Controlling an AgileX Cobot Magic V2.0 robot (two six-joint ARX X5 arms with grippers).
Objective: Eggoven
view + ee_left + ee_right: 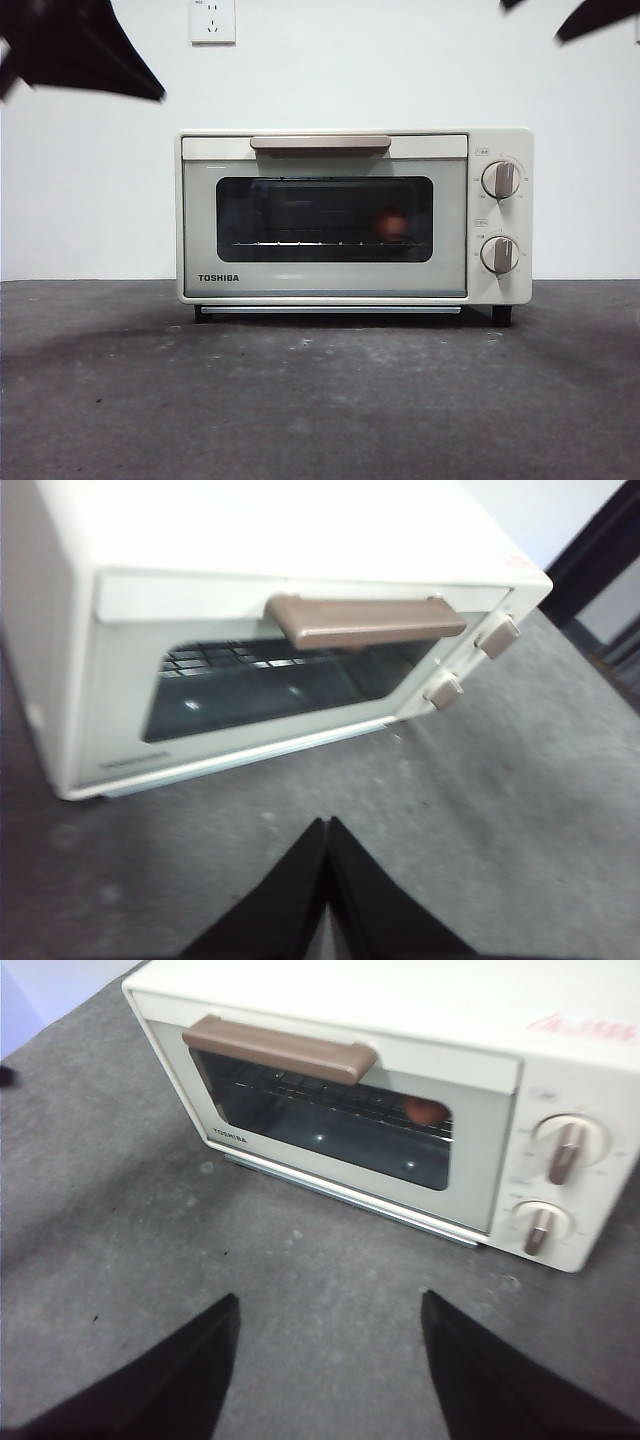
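Note:
The cream TOSHIBA toaster oven [352,215] stands mid-table with its dark glass door closed under the tan handle [320,143]. Behind the glass, on the wire rack at the right, lies the reddish-brown egg [392,224]; the right wrist view shows the egg [427,1111] too. Two knobs [499,180] sit on the oven's right panel. My left gripper [327,825] hangs shut and empty above the table in front of the oven [280,630]. My right gripper [330,1305] is open, empty, raised in front of the oven [400,1090].
Dark grey tabletop [320,400] stretches in front of the oven. A white wall with a socket [212,20] stands behind. Black arm tips show at the top left [80,50] and top right [595,15] corners.

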